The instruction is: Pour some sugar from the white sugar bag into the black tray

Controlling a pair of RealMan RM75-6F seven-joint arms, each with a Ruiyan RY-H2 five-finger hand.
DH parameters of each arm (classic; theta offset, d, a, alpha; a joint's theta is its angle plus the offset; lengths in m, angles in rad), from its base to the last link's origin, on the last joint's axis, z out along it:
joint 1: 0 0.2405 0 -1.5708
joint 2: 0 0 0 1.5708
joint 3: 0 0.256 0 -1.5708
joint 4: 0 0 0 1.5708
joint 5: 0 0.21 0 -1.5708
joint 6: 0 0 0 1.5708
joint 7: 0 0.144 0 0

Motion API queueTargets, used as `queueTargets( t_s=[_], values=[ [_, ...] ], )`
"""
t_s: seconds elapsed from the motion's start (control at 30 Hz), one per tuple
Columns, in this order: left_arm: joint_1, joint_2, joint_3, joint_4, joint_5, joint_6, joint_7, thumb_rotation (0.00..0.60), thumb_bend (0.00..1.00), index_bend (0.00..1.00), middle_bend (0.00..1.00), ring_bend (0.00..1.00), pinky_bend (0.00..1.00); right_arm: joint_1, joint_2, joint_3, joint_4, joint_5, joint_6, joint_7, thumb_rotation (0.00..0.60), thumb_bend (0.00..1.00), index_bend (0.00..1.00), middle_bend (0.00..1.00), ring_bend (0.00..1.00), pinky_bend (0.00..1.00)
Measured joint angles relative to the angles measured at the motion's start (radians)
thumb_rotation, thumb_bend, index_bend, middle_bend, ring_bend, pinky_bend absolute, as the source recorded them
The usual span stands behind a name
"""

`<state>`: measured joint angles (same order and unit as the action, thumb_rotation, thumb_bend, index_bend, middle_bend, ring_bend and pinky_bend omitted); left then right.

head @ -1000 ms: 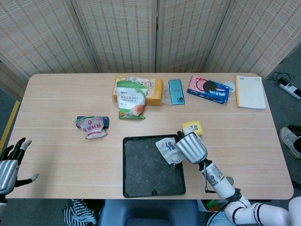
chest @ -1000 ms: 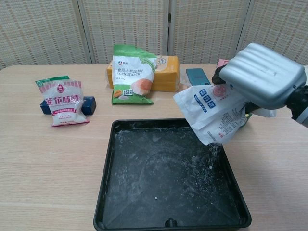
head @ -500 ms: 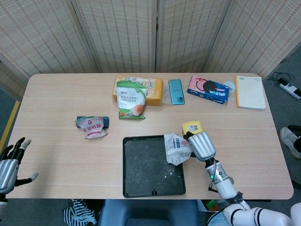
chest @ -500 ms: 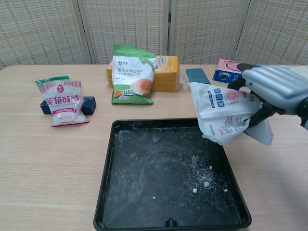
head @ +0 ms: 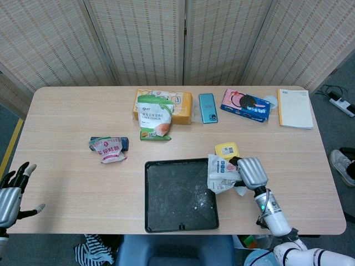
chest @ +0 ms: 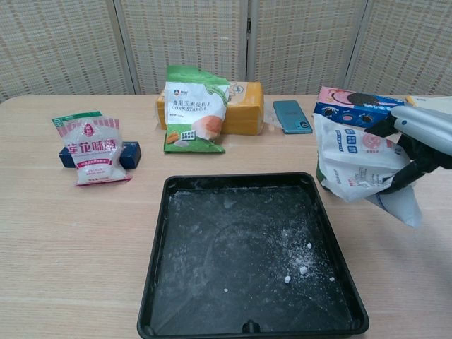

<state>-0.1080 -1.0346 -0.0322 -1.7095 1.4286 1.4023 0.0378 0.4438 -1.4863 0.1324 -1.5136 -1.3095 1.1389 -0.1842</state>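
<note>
Left hand (head: 12, 191): idle off the table's left edge, fingers spread, grasps nothing. Only head view shows it.
Red-white pouch (chest: 90, 147): crinkled plastic film, lies propped on a dark blue flat box (chest: 129, 154). Not part of task.
Corn starch bag (chest: 195, 107): green/white soft pouch, leans against an orange-yellow rectangular box (chest: 244, 106), far side of the tray.
Black tray (chest: 155, 282): square, rigid, raised rim w/ rounded corners, matte black. Floor dusted w/ a white film; loose grains and a few small lumps sit in the right-front part. Judged: sugar is in the tray, so the pour itself looks done.
Phone (chest: 292, 116): teal slab, flat on table behind tray.
White sugar bag (chest: 351, 164): thin crumpled white film, blue/red print, soft and partly slack. Position: roughly upright, just beside tray's right rim, over bare table, not over tray floor. Whether its base touches the table: cannot tell. No stream visible from it.
Yellow tub (head: 226, 150): small, squarish lid, just behind the bag.
Cookie pack (chest: 349, 109): blue/pink glossy box, back right.
Right hand (chest: 419, 145): silver ribbed metal shell, dark fingers; wrapped around the sugar bag's right side, grasping it.
Notebook (head: 295, 108): flat, pale cover, far right.
Remaining (judged): set bag down on table, let go.
</note>
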Motion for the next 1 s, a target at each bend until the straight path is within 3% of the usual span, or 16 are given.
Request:
queueTargets(
  t_s=[0.27,0.47,0.7,0.83,1.0],
  values=[
    [-0.008,-0.001,-0.004,0.004,-0.011,-0.016,-0.001,0.600,0.17,0.00,0.00,0.26,0.13,-0.029,0.135,-0.052,-0.063,0.005,-0.021,-0.047,0.600,0.38,0.85,0.77,1.00,1.00],
    [-0.005,-0.002,0.000,0.005,-0.001,-0.008,0.006,0.600,0.17,0.00,0.00,0.26,0.13,-0.082,0.148,-0.099,-0.031,-0.019,0.018,-0.029,0.600,0.38,0.85,0.77,1.00,1.00],
    [-0.010,-0.009,-0.003,0.006,-0.013,-0.016,0.021,0.600,0.17,0.00,0.00,0.26,0.13,-0.125,0.125,-0.126,0.069,-0.038,0.027,0.146,0.600,0.38,0.85,0.77,1.00,1.00],
    [-0.013,-0.012,-0.006,0.008,-0.023,-0.023,0.028,0.600,0.17,0.00,0.00,0.26,0.13,-0.141,0.102,-0.134,0.165,-0.041,0.004,0.295,0.600,0.38,0.85,0.77,1.00,1.00],
    [-0.017,-0.017,-0.007,0.009,-0.029,-0.030,0.038,0.600,0.17,0.00,0.00,0.26,0.13,-0.148,0.070,-0.137,0.281,-0.046,-0.037,0.381,0.600,0.38,0.85,0.77,1.00,1.00]
  ],
)
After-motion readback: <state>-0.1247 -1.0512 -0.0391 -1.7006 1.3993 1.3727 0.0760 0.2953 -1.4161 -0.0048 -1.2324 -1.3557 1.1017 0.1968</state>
